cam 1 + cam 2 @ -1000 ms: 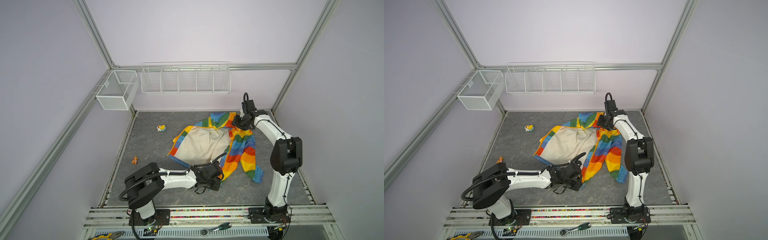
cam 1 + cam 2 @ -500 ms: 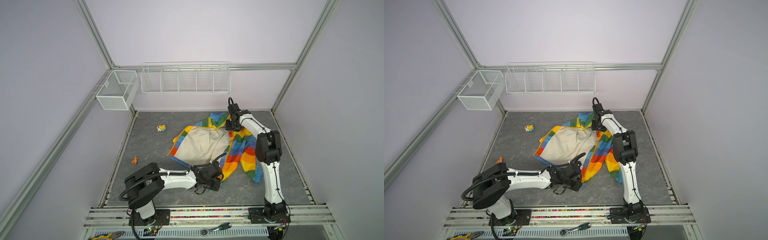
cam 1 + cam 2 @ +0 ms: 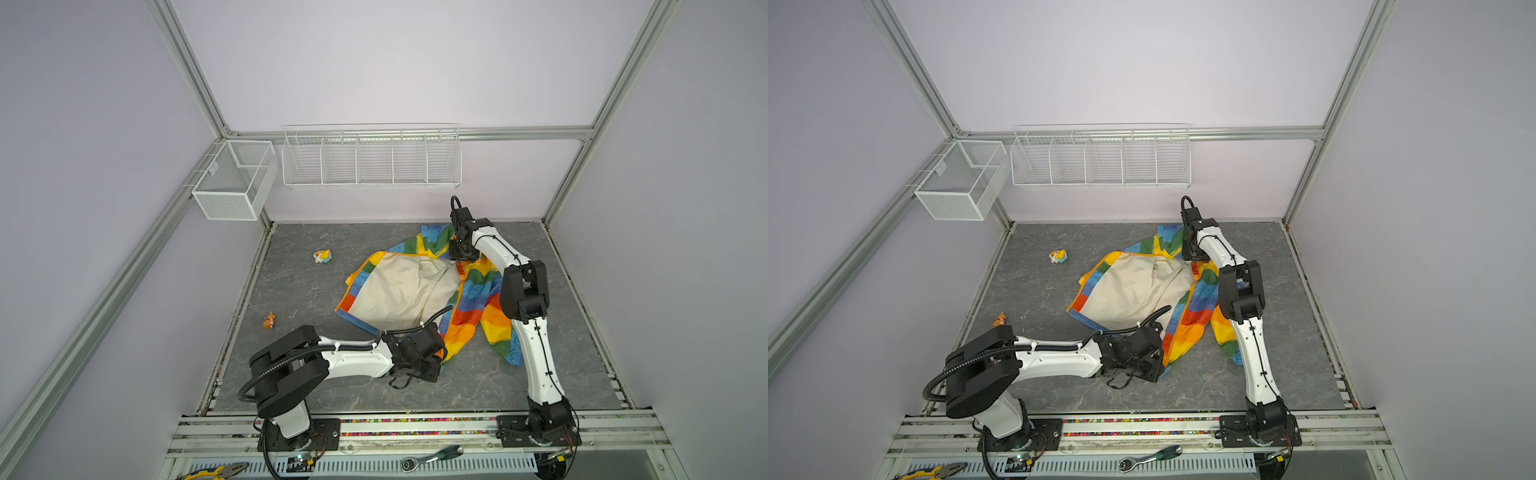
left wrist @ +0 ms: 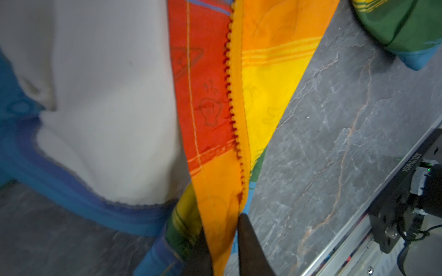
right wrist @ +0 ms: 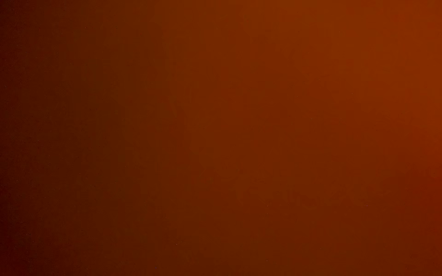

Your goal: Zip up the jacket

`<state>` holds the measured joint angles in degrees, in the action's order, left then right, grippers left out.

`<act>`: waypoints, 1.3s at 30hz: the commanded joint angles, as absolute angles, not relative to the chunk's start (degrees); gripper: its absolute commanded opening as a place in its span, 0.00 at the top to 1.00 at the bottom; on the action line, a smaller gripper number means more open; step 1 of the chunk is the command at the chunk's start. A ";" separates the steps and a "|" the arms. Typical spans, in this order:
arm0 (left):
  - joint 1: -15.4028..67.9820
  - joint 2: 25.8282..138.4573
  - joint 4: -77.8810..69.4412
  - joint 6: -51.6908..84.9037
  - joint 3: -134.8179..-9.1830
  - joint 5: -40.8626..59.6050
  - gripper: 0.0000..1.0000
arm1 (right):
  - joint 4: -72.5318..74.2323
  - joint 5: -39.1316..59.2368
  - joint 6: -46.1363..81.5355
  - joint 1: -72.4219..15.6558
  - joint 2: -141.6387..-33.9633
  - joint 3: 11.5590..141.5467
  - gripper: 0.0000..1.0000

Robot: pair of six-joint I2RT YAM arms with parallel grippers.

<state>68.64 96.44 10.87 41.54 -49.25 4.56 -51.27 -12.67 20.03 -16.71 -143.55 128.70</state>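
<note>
The rainbow-striped jacket [image 3: 399, 286] lies open on the grey floor in both top views, its cream lining [image 3: 1133, 286] facing up. My left gripper [image 4: 222, 228] is shut on the orange fabric at the bottom end of the zipper [image 4: 230, 95]. In a top view the same gripper [image 3: 441, 359] sits at the near hem. My right gripper [image 3: 460, 254] points down into the jacket's far collar end, also seen as the right gripper [image 3: 1192, 254]. The right wrist view is filled with dark orange, so its fingers are hidden.
A small yellow toy [image 3: 323, 256] and an orange toy [image 3: 269, 321] lie on the floor left of the jacket. White wire baskets [image 3: 370, 158] hang on the back wall. A ratchet [image 3: 432, 457] and pliers [image 3: 212, 471] rest on the front rail.
The right arm has folded and swung left, and its gripper has come down onto the jacket's collar end. The left arm and its grip have not moved.
</note>
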 commanded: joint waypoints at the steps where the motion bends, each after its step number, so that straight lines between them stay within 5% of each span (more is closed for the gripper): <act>1: 68.81 97.50 11.34 41.99 -49.51 4.63 0.82 | -52.47 -11.87 19.84 -16.77 -145.08 130.49 0.56; 15: 68.80 97.57 11.73 42.11 -49.31 4.48 0.84 | -48.77 -4.95 24.10 -14.65 -138.48 124.58 0.92; 29: 68.79 97.22 12.00 41.73 -49.31 4.02 0.92 | -45.97 6.61 28.92 -9.31 -126.07 120.06 0.93; 39: 68.80 97.21 12.01 41.22 -49.47 4.45 1.00 | -48.77 8.04 31.38 -7.03 -129.86 128.76 0.92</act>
<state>68.64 96.55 10.41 41.54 -49.25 4.25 -49.19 7.86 30.28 -7.20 -127.79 124.11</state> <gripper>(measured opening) 0.047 0.077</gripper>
